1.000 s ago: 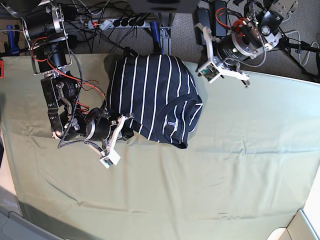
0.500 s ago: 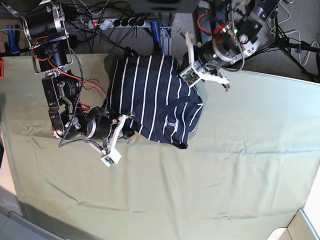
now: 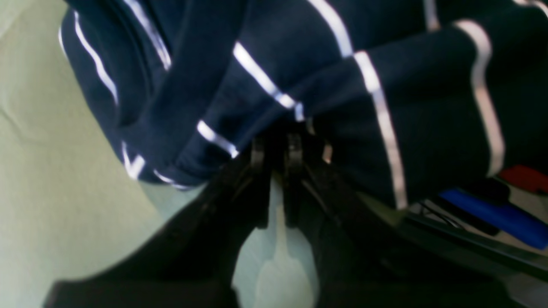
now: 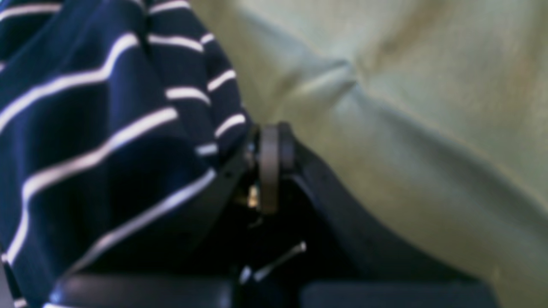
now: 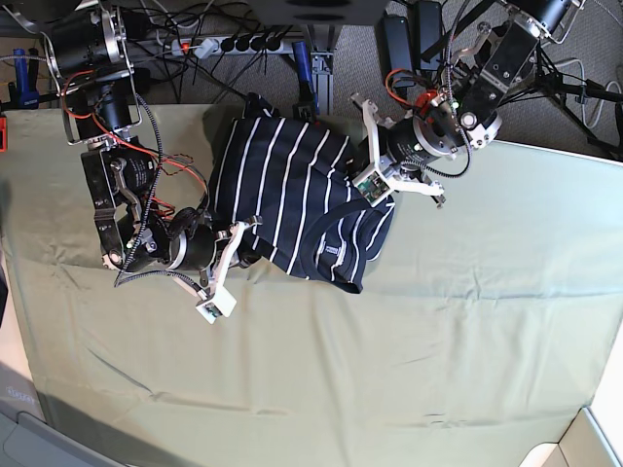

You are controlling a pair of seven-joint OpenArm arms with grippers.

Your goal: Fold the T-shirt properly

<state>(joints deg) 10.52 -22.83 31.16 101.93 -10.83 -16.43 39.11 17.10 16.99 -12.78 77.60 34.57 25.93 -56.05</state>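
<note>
The navy white-striped T-shirt (image 5: pixel 292 190) lies bunched at the back middle of the olive-green cloth (image 5: pixel 438 331), collar toward the front. My left gripper (image 5: pixel 362 173) is at its right edge. In the left wrist view it (image 3: pixel 276 141) is shut, with shirt fabric (image 3: pixel 385 85) against the tips. My right gripper (image 5: pixel 248 255) is at the shirt's front left edge. In the right wrist view it (image 4: pixel 269 141) is shut at the hem, and the shirt (image 4: pixel 85 128) drapes over its left finger.
A power strip and cables (image 5: pixel 234 44) and a blue clamp (image 5: pixel 302 58) lie beyond the table's back edge. A white box corner (image 5: pixel 594 443) shows at the front right. The cloth is wrinkled along the front.
My left arm has come down and left from the back right onto the shirt's right edge. The shirt's right side is bunched inward. My right arm has not moved.
</note>
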